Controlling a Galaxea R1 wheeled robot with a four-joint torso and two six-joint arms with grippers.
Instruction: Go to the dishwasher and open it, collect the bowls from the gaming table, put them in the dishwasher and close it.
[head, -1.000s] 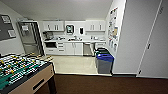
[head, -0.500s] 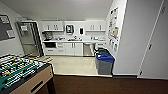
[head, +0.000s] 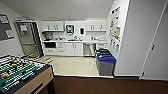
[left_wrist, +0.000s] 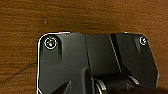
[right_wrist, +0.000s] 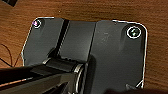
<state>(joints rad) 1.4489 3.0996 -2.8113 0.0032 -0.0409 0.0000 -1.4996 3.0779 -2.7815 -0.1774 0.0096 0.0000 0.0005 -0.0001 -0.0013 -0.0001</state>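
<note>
A: Dishwasher (head: 88, 49) located?
B: Yes, seen in the head view at the far wall of the kitchenette, built in under the bench (head: 75, 41), steel-grey front shut, just beside the white cabinet doors (head: 74, 49)

A: What is placed around it?
B: A sink area (head: 74, 39) is seen on the bench above and to its left; a dark appliance (head: 48, 35) is set at the bench's left end. White upper cabinets (head: 53, 25) are mounted above, with a dark wall unit (head: 70, 29) between the two cabinet groups. A tall fridge (head: 29, 38) is stood left of the run of cabinets

A: Nearer the robot?
B: Bins are lined along the right wall, the nearest with a blue lid (head: 106, 59), between the dishwasher and the camera. Posters (head: 115, 28) are fixed on that wall. Pale kitchen flooring (head: 75, 65) is met by dark brown wood-grain flooring close to the robot. A table-football table (head: 21, 72) with a green field and rods is cut off at the lower left corner. A white door (head: 157, 55) is seen at the far right

A: Bowls, gaming table?
B: Not made out from here

A: End effector state?
B: Cannot be told for either arm; in both wrist views the dark robot plate is seen over a brown wood-grain surface, and the fingers cannot be made out
</note>
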